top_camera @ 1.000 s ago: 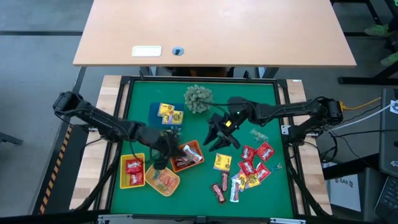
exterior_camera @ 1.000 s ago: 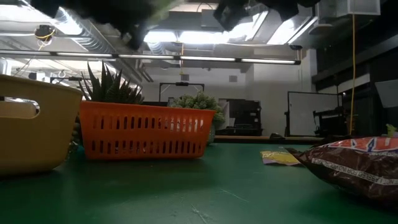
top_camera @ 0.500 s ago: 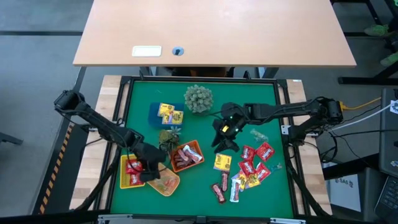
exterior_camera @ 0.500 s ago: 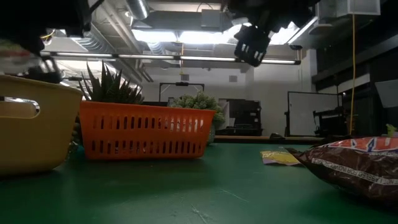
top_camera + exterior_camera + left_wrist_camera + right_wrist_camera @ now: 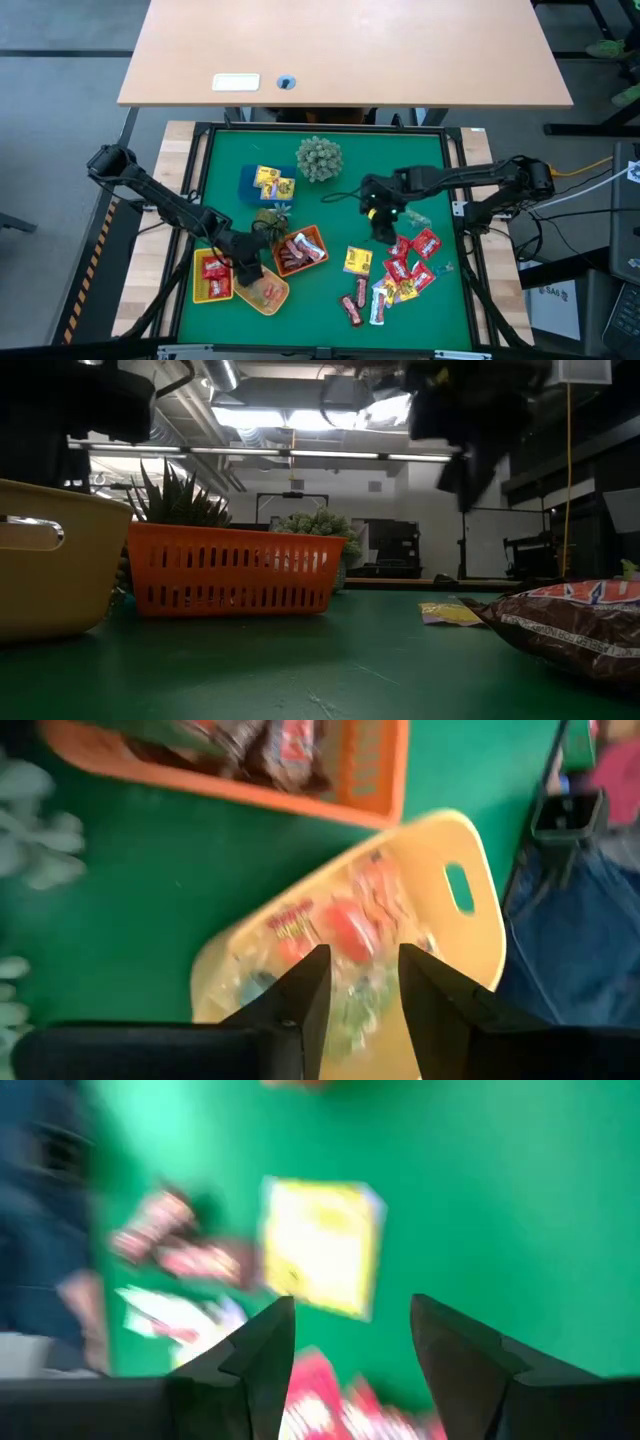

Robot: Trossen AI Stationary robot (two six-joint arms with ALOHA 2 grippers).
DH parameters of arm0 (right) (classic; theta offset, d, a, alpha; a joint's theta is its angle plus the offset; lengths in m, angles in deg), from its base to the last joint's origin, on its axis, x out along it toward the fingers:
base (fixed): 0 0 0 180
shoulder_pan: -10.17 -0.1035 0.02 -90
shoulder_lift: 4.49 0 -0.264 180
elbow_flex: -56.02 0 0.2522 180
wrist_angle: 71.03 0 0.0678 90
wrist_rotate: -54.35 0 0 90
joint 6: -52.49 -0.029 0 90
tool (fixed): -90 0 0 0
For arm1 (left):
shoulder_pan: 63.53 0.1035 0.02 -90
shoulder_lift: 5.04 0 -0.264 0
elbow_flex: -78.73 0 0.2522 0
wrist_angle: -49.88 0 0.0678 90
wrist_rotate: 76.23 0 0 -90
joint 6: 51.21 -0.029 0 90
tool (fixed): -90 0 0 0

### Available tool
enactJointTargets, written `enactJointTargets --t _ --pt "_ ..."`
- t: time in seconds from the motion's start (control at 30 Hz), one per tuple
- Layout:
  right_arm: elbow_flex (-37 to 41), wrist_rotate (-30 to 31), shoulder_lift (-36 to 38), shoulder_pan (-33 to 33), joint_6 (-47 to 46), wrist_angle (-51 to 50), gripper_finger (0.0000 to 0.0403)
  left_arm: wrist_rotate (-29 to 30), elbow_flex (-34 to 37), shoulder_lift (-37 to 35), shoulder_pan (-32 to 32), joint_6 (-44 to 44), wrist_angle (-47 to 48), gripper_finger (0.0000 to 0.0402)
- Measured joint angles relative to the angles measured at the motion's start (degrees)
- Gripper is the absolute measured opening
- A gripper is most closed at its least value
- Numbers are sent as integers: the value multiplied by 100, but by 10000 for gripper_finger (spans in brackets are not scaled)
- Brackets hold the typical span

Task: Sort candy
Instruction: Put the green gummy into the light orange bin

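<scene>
Green matting (image 5: 320, 205) carried loose candy (image 5: 400, 272) at its right. Over it hung the right gripper (image 5: 383, 228), fingers parted, empty. Above the yellow tray (image 5: 455, 850), the left gripper (image 5: 360, 982) was parted, holding nothing.

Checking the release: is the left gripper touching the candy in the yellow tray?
Apart. The left wrist view shows the left gripper open and empty, hovering above the candy lying in the yellow tray.

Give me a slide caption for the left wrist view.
Left pincer, open and empty, above pale yellow plastic tray of small wrapped candy; slatted orange basket beside it.
</scene>
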Motion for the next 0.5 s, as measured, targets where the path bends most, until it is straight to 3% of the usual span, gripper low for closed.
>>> enactJointTargets --t 0.17,0.33,0.5 --pt "0 1798 335 -3 -7 -1502 198 201 0 0 0 30 -51 111" --pt "123 3541 703 72 -370 -2035 198 209 0 0 0 27 -69 111" --pt "661 3741 1004 652 -497 -2012 198 217 0 0 0 25 -69 111"
